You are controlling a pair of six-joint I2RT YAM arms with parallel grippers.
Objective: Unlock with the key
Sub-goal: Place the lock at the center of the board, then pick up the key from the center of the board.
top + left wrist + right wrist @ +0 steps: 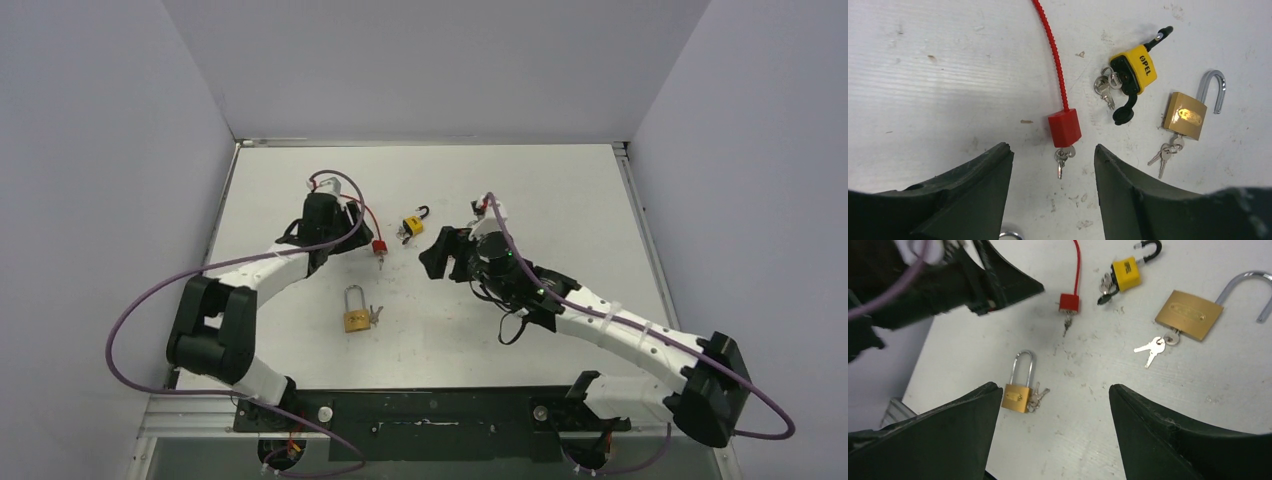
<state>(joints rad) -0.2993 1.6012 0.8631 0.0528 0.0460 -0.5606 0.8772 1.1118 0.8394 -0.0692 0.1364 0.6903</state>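
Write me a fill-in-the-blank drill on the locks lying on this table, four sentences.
1. The cable lock has a body coloured ___.
2. The yellow padlock has a shackle coloured ___.
3. The wide brass padlock lies with its shackle ___.
4. The long-shackled brass padlock lies with its shackle ___.
Missing words: red; black; open; closed.

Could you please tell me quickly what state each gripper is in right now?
Left gripper: open, holding nothing, over the red cable lock.
Right gripper: open, holding nothing.
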